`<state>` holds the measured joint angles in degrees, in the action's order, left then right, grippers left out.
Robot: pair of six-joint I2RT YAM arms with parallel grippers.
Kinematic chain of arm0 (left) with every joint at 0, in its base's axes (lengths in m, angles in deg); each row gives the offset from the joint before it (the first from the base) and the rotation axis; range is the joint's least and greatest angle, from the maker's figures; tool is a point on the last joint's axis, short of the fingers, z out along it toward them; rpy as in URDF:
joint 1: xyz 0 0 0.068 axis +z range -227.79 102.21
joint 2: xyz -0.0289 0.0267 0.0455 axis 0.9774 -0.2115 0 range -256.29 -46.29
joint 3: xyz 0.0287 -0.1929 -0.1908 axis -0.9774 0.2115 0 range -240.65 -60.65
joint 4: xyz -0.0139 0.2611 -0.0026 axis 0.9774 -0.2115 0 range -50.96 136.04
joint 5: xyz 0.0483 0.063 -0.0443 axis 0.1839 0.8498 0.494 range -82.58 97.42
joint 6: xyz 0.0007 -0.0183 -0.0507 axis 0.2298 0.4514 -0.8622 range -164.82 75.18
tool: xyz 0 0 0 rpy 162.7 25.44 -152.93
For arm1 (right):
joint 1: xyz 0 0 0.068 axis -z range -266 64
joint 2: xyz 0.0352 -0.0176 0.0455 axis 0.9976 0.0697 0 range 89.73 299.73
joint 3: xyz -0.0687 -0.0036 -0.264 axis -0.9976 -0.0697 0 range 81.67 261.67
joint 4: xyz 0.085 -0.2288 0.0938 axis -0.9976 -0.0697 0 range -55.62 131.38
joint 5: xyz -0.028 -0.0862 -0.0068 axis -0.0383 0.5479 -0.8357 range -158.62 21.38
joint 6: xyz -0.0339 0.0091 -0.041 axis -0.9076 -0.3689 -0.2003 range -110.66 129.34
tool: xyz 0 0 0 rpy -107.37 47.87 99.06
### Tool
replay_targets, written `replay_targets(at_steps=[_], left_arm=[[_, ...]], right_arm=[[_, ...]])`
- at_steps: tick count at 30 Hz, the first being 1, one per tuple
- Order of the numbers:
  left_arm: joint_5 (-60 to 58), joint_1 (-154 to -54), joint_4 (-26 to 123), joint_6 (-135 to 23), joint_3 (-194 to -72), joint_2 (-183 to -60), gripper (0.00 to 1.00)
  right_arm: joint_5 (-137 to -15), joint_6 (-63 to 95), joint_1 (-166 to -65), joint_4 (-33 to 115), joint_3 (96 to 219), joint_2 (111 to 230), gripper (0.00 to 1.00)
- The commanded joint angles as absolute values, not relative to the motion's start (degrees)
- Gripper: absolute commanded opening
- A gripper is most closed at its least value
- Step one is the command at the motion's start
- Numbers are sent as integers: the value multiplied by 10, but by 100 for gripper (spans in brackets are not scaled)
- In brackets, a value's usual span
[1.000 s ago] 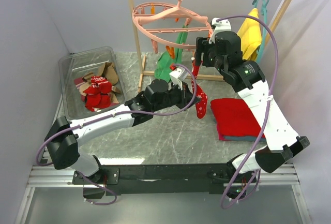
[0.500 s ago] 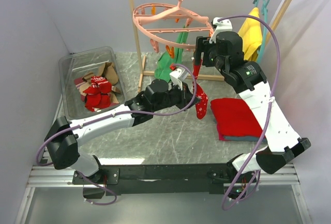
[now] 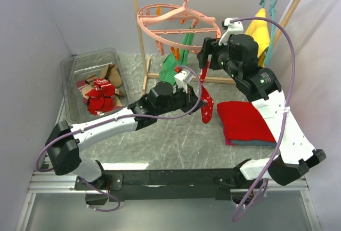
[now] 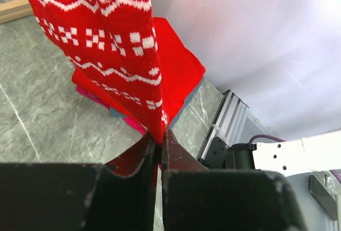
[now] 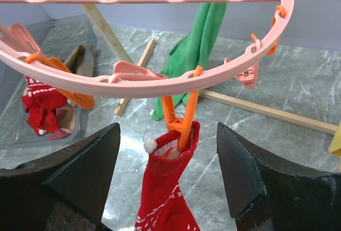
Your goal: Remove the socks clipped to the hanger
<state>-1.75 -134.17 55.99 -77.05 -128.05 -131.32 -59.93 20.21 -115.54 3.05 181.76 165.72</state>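
The salmon-pink hanger hangs by its hook from the rack's rail. A single red sock with white patterns hangs from an orange peg on the ring. My left gripper is shut on the sock's lower end, its fingertips pinching the fabric. My right gripper is up at the ring's near edge, open. In the right wrist view its fingers stand either side of the peg and the sock's cuff without touching them.
A clear bin at the left holds several red and tan socks. A green cloth hangs behind the ring. A folded red cloth lies at the right. The wooden rack post and a yellow cloth stand behind.
My right gripper has risen slightly toward the ring and its jaws have spread a little. The left arm and the sock have stayed put.
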Motion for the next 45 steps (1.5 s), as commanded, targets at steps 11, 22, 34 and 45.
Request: replay_targets(at_steps=[11,22,34,45], left_arm=[[-25,-1348,568,-778,-1289,-1291,9],[-26,-1350,566,-780,-1290,-1287,9],[-24,-1351,564,-780,-1287,-1295,9],[-25,-1351,565,-786,-1272,-1299,8]], right_arm=[[-567,192,-1160,79,1815,1694,72],[-558,189,-1159,92,1823,1724,66],[-546,184,-1159,110,1816,1724,40],[-544,177,-1160,105,1826,1723,3]])
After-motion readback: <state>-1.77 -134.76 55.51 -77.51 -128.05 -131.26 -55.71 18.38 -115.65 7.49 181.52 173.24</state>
